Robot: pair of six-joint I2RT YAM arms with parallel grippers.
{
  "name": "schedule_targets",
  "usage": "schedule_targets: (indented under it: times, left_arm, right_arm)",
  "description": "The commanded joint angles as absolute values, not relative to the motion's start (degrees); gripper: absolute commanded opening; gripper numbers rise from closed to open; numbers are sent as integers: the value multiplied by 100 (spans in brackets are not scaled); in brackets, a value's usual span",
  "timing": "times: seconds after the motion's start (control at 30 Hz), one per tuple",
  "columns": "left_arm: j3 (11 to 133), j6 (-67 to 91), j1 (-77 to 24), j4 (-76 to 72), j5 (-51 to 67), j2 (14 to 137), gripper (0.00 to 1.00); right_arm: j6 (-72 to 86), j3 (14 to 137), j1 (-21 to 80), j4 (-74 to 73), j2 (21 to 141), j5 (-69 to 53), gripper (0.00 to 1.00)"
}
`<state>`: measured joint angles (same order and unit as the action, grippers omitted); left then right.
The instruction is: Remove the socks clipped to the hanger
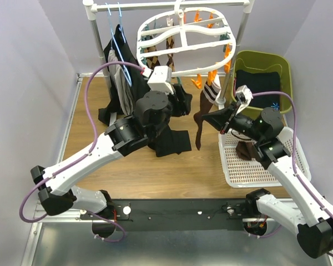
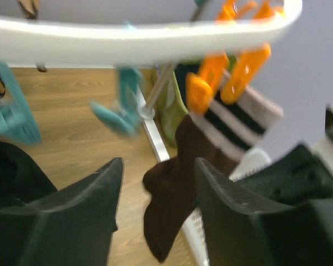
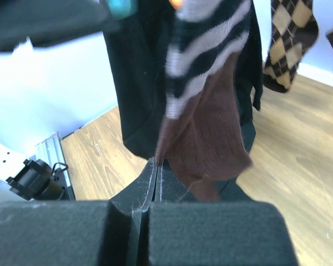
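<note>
Within white basket (image 1: 233,180), brown sock (image 1: 245,151); within green tub (image 1: 255,54), black cloth (image 1: 258,83).

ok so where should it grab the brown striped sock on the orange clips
Likely grip the brown sock just below its striped cuff, coming from the arms' side with jaws across its width. It hangs limp from two orange clips, so a hold near them pulls straight down.

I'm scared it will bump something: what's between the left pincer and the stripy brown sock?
Nothing. In the left wrist view, bare air separates the left pincer from the stripy brown sock.
</note>
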<state>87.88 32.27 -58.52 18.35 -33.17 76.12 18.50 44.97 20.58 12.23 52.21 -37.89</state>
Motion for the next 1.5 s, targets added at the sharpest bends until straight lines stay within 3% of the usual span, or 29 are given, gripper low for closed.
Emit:
schedule_targets:
  times: [0.0,0.27,0.6,1.17,1.2,1.37,1.47]
  left_arm:
    - [8036,2971,-5880,1347,-2208,6857,69]
    - [6417,2707,-5880,-333,-940,5783,75]
    - [5459,2707,-6187,-1641,-940,6600,75]
    - [6231,2707,-6662,-1547,-940,8111,75]
    - [6327,2281,-6662,-1408,-3246,8156,74]
    - [6548,2452,-6662,-1002,-3910,8341,63]
    - [6530,2505,-6662,-967,-4104,8315,51]
  right_arm:
    - [1934,5044,2083,-261,5194,-3490,1]
    - [2346,5458,2083,-878,5177,-3463,1]
    - [2804,5862,2083,-1116,5133,-3454,1]
    - [2909,5853,2083,-1169,5054,-3560,1]
    - [2900,5854,2083,-1186,5054,-3542,1]
    - [2760,5915,2083,-1388,5019,-3393,1]
    - [2760,5924,2083,-1415,5001,-3375,1]
